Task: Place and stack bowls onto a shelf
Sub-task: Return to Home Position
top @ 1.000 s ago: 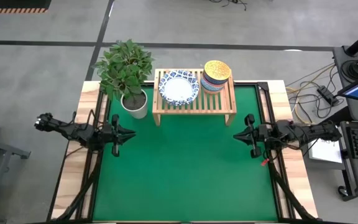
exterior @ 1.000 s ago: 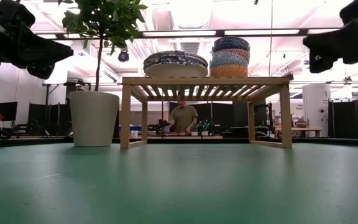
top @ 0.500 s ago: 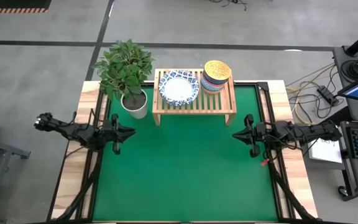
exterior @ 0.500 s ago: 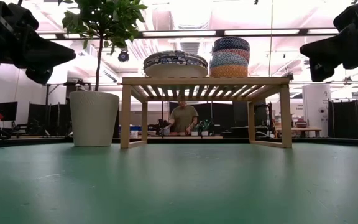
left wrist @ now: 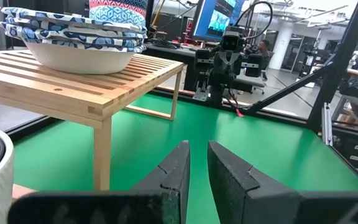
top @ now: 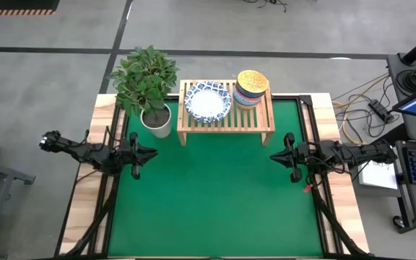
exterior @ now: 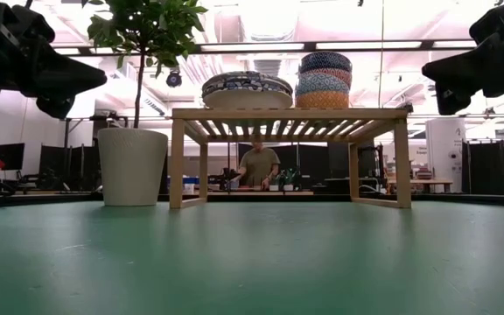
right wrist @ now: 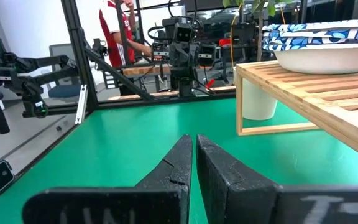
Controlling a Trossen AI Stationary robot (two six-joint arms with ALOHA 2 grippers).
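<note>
Hands, left (top: pixel 152 153) slightly parted, right (top: pixel 273 157) closed, both empty, flank bare green mat (top: pixel 215 195).

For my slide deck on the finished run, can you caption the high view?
Two bowl stacks on the shelf, left gripper and right gripper empty at the table's sides.

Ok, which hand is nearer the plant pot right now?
Left. The left hand hangs above the mat's left edge, just in front of the plant pot. The right hand is across the table, beyond the shelf.
</note>
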